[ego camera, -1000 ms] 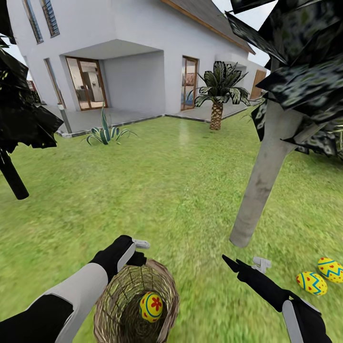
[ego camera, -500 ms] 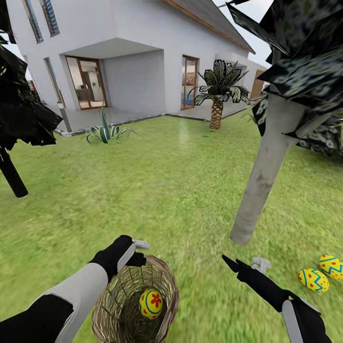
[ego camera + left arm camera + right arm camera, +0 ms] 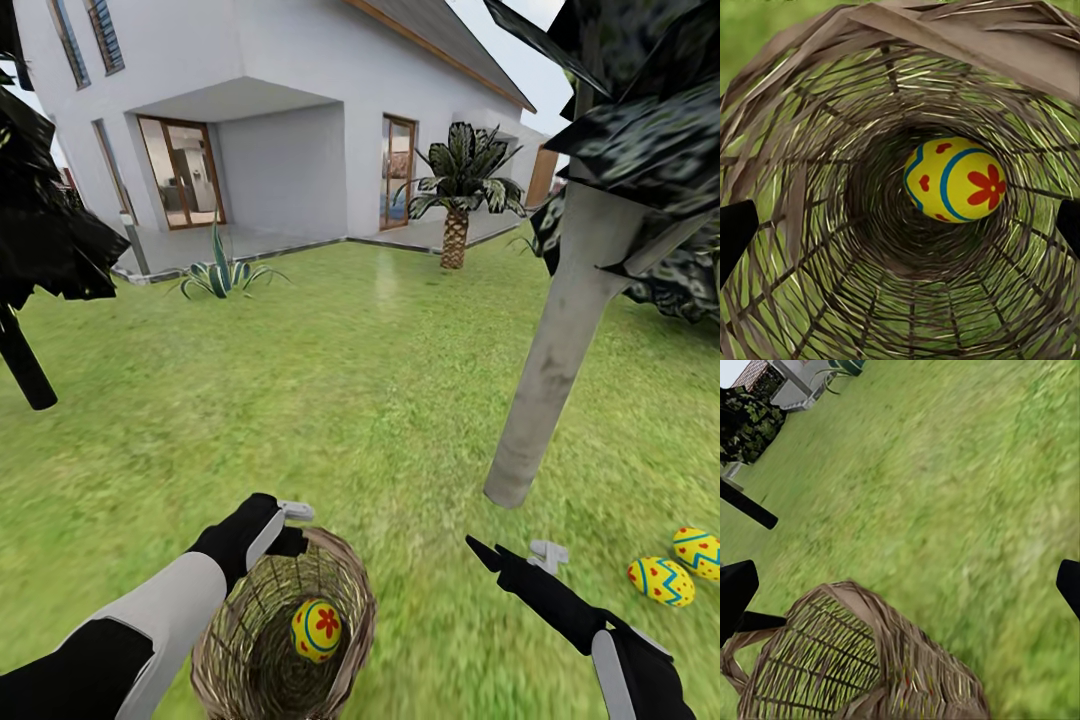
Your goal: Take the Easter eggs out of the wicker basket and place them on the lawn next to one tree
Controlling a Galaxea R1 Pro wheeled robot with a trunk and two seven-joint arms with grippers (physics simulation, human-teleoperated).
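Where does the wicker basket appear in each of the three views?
Head view: wicker basket at bottom, left of centre, by the left end effector.
Left wrist view: its woven wall surrounds the frame.
Right wrist view: lower left.
Shared landmark: the lawn.

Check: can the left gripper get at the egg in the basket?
Probably yes. The left gripper sits open at the wicker basket rim, looking straight down at the egg with nothing between.

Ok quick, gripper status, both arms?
Left gripper: open, empty, at the wicker basket rim above the last egg.
Right gripper: open, empty, over the lawn.
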